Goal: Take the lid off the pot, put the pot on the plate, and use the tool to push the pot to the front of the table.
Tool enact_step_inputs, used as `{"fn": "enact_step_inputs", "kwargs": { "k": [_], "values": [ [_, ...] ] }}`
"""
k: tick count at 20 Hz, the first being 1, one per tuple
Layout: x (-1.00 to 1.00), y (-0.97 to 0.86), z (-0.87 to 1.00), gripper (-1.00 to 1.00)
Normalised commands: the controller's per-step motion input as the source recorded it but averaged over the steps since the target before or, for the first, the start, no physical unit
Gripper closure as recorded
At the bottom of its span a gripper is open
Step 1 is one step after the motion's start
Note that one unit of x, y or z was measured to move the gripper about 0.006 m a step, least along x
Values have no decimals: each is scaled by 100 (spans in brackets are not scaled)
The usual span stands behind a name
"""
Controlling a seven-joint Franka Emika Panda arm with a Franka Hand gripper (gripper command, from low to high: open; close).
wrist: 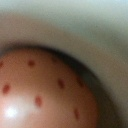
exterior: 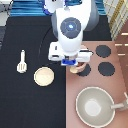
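So here's where I am: the claw (exterior: 75, 64) sits just right of centre in the exterior view, raised over the left edge of the stove panel (exterior: 100, 75), right where the black bench (exterior: 30, 45) meets it. The arm's big white body covers nearly everything under it, so I honestly cannot tell what the claw is doing or whether it has anything.

All I get of the pot (exterior: 76, 70) from above is a little pinkish sliver poking out below the hand. The wrist view is jammed up close: a pale curved wall, and a reddish-orange spotted thing (wrist: 42, 87) filling most of the lower part. I read that as looking straight down into the pot, which would mean the lid is off already, but I can't spot the lid anywhere.

The plate (exterior: 43, 76) is bare, left of centre on the bench, clearly apart from the pot. The tool (exterior: 21, 62) lies further left, untouched by the look of it. Big grey pan (exterior: 95, 106) sits at lower right.

So: lid maybe done, pot on plate not done, push not started.
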Motion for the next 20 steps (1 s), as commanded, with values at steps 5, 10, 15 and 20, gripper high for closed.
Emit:
{"fn": "enact_step_inputs", "kwargs": {
  "k": [5, 10, 15, 20],
  "values": [
    [-11, -99, 29, 100],
    [-5, -99, 15, 100],
    [-2, -95, 0, 100],
    [13, -75, -14, 100]
  ]
}}
